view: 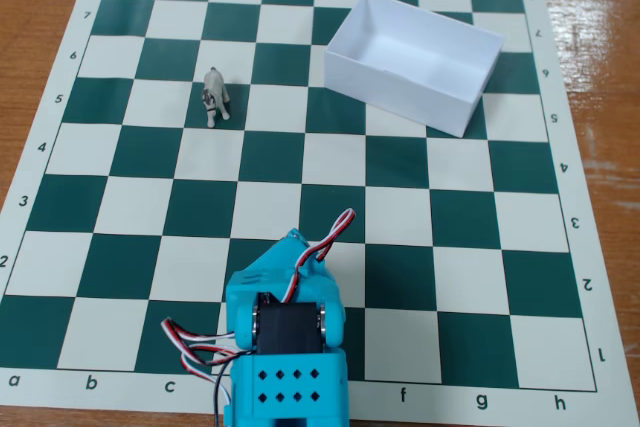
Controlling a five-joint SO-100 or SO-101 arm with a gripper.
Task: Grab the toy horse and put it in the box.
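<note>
The toy horse is a tiny grey-and-white figurine. It stands upright on the chessboard mat, left of centre, near the far half. The box is white and open-topped, sits at the far right of the mat, turned at an angle, and looks empty. My turquoise arm is folded at the near edge of the mat. Its gripper points toward the board's middle, well short of the horse and the box. The arm's body hides the jaws, so I cannot tell how they stand.
The green-and-white chessboard mat lies on a wooden table. Red, white and black wires loop out from the arm's left side over the mat's near squares.
</note>
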